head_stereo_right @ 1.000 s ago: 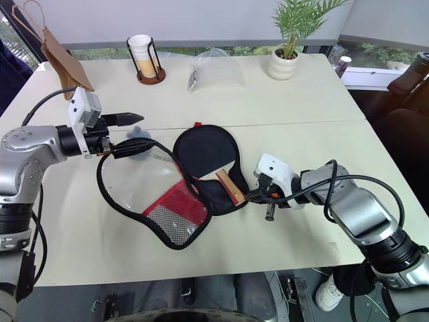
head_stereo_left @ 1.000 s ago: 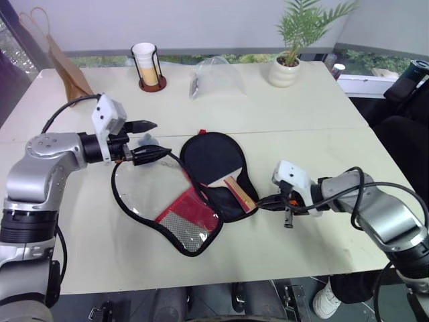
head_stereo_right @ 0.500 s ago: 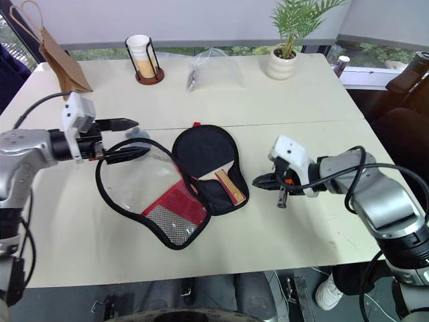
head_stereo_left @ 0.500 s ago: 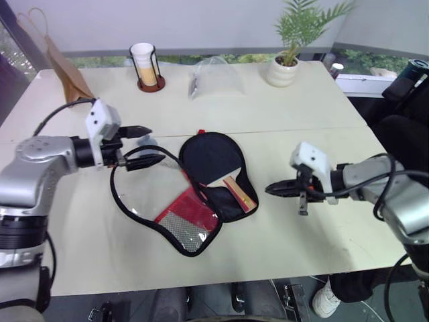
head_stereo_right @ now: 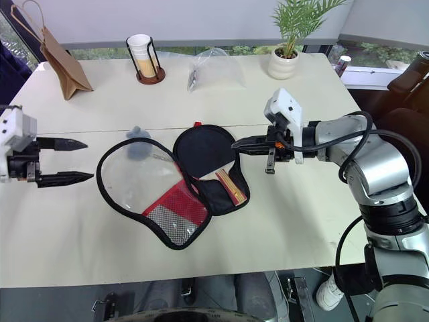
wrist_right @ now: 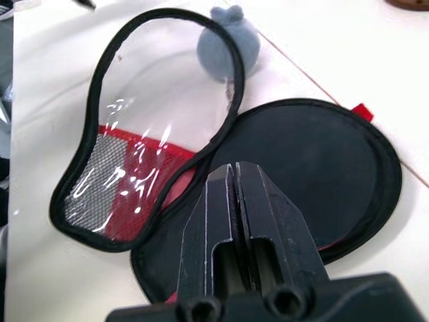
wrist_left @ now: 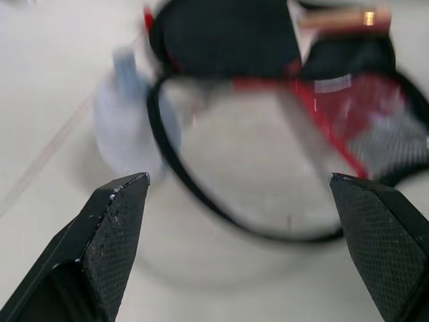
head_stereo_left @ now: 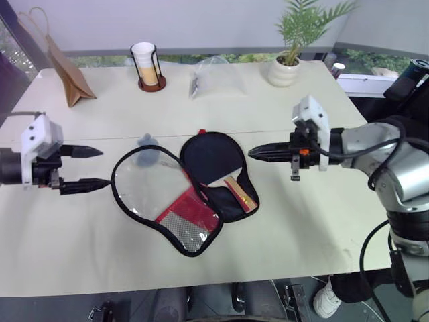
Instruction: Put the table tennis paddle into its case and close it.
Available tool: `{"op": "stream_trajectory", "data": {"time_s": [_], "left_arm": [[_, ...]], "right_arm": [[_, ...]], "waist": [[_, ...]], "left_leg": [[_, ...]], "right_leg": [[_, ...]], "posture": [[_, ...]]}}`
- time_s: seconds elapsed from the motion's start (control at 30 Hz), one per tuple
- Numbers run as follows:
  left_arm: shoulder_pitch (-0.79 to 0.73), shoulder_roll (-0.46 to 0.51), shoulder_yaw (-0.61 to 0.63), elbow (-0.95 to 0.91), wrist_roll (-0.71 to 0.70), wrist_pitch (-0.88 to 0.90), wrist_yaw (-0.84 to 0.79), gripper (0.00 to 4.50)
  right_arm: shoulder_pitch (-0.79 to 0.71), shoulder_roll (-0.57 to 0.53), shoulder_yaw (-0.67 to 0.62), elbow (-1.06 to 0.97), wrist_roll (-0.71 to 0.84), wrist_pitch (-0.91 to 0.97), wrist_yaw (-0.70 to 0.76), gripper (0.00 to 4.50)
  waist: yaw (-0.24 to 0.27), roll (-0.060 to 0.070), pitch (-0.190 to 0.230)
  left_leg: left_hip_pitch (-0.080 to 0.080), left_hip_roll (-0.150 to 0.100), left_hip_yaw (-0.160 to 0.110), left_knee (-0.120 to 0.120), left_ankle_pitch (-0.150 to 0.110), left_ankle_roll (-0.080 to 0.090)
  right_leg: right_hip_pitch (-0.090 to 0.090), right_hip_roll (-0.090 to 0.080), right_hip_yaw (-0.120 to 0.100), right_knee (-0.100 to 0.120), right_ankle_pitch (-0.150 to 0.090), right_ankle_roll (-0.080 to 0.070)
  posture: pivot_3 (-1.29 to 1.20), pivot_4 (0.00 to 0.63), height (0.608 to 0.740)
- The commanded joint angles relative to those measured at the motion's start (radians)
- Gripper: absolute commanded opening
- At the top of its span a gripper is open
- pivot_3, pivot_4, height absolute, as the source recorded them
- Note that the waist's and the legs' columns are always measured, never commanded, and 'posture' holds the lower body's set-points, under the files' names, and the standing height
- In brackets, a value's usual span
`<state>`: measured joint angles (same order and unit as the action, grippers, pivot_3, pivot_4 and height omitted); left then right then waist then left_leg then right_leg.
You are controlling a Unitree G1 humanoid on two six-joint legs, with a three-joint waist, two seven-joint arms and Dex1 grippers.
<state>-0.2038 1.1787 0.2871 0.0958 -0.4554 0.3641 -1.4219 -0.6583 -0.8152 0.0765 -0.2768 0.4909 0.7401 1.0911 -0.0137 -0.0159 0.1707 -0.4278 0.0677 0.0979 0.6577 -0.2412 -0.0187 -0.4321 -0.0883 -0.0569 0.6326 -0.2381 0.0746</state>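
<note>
On a pale cream surface (head_stereo_left: 301, 221) made of two tops butted along a seam, the case (head_stereo_left: 184, 201) lies unzipped and spread flat near the middle. Its clear front panel with the red and mesh lower part is folded out toward the robot's left, and its black half lies to the right. The table tennis paddle (head_stereo_left: 214, 161) rests in that black half, dark face up, its tan handle pointing toward the near edge.

A small grey fuzzy pouch (head_stereo_left: 147, 141) touches the far rim of the clear flap. Along the far edge stand a brown paper bag (head_stereo_left: 67, 74), a stack of cups in a wire holder (head_stereo_left: 145, 64), a clear plastic bag (head_stereo_left: 214, 77) and a potted plant (head_stereo_left: 288, 60) in a white pot. Behind them runs a window ledge with greenery outside, and dark chairs sit off the right end.

The left pincer (head_stereo_left: 87, 168) hovers just to the left of the case, its two black fingers spread wide and holding nothing. The right pincer (head_stereo_left: 258, 152) hangs above the surface just right of the paddle, pointing toward it, fingers pressed together and empty.

The paddle's red edge is hard to pick out against the case lining, and the handle's butt is partly covered by the case's rim. Any white logo on the case cannot be made out. The left wrist view is blurred, so the pouch and flap show there only as soft shapes.
</note>
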Motion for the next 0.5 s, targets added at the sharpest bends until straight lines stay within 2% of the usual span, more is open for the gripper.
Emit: {"op": "stream_trajectory", "data": {"time_s": [0.03,0.17,0.2,0.27,0.33,0.43,0.5], "left_arm": [[0.024,0.010,0.000,0.107,0.089,-0.198,-0.033,4.44],[-0.029,-0.056,-0.057,0.273,0.167,-0.422,-0.011,4.44],[-0.042,-0.075,-0.073,0.304,0.182,-0.471,-0.014,4.44],[-0.062,-0.102,-0.097,0.343,0.203,-0.538,-0.017,4.44],[-0.081,-0.138,-0.115,0.364,0.214,-0.590,-0.009,4.44],[-0.107,-0.244,-0.154,0.347,0.221,-0.659,0.037,4.44],[-0.126,-0.315,-0.184,0.316,0.221,-0.671,0.068,4.44]], "right_arm": [[-0.019,-0.004,0.003,0.005,-0.016,-0.037,0.010,0.06],[-0.023,-0.009,-0.001,0.023,-0.020,-0.033,0.006,0.06],[-0.019,-0.013,0.001,0.021,-0.022,-0.034,0.005,0.28],[-0.013,-0.021,0.001,0.022,-0.025,-0.034,0.006,0.84],[-0.006,-0.030,-0.002,0.021,-0.026,-0.032,0.006,1.82],[-0.002,-0.034,-0.007,0.007,-0.031,-0.023,-0.017,3.28],[-0.001,-0.039,-0.015,-0.001,-0.032,-0.018,-0.028,3.28]], "waist": [[0.001,0.000,0.000],[0.005,0.000,0.000],[0.005,0.000,0.000],[0.003,0.000,0.000],[0.002,0.000,0.000],[0.003,0.000,0.000],[0.005,0.001,-0.001]], "left_leg": [[0.000,0.000,0.001,0.000,0.000,0.000],[0.000,0.000,0.002,-0.001,0.000,0.000],[0.000,0.000,0.002,-0.001,0.000,0.000],[-0.001,0.000,0.003,0.000,0.000,0.000],[-0.002,0.000,0.003,0.000,0.000,0.000],[-0.002,0.000,0.003,0.000,0.000,0.000],[-0.002,0.000,0.004,0.000,0.000,0.000]], "right_leg": [[-0.001,0.000,0.000,0.000,0.000,0.000],[-0.002,-0.001,0.000,0.000,0.000,-0.001],[-0.002,-0.001,0.000,0.000,0.000,-0.001],[-0.001,-0.002,0.000,0.000,0.001,-0.001],[-0.002,-0.002,0.001,0.000,0.001,-0.001],[-0.002,-0.001,0.001,0.000,0.001,0.000],[-0.002,-0.001,0.001,0.001,0.001,0.000]], "posture": [[0.00,0.150,0.740],[0.00,0.150,0.740],[0.00,0.150,0.740],[0.00,0.150,0.740],[0.00,0.150,0.740],[0.00,0.150,0.740],[0.00,0.150,0.740]]}}
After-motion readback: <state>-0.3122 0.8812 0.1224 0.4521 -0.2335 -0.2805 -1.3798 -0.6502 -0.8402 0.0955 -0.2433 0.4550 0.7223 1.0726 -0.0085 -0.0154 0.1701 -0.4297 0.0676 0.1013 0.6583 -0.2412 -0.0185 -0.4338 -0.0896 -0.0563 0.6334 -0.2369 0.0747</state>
